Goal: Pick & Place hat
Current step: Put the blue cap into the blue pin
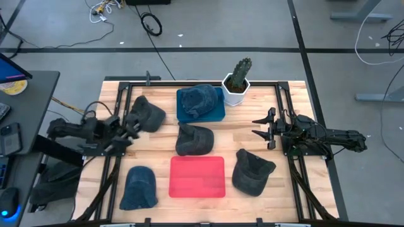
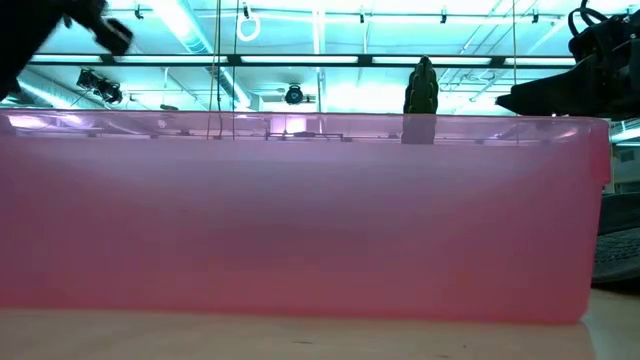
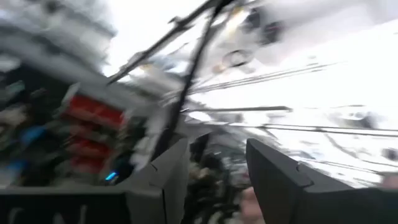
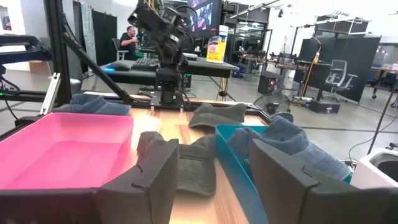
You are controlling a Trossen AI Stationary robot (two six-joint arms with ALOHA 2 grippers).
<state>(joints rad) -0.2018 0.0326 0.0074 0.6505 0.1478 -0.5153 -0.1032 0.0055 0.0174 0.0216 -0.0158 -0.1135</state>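
1. From above, the table carries five hats. One blue hat already lies in the blue tray at upper centre, so I judge one placement done. The pink tray at lower centre is empty. Four hats are loose: a dark one at upper left, one at centre, one at lower right, and a blue one at lower left.
2. Same view: the left hand hovers open beside the upper-left hat, holding nothing. The right hand waits open at the right edge.
3. At table level, the pink tray's wall fills the frame; the cactus rises behind.
4. Left wrist: motion blur; fingers apart, empty.
5. Right wrist: fingers apart, facing both trays.
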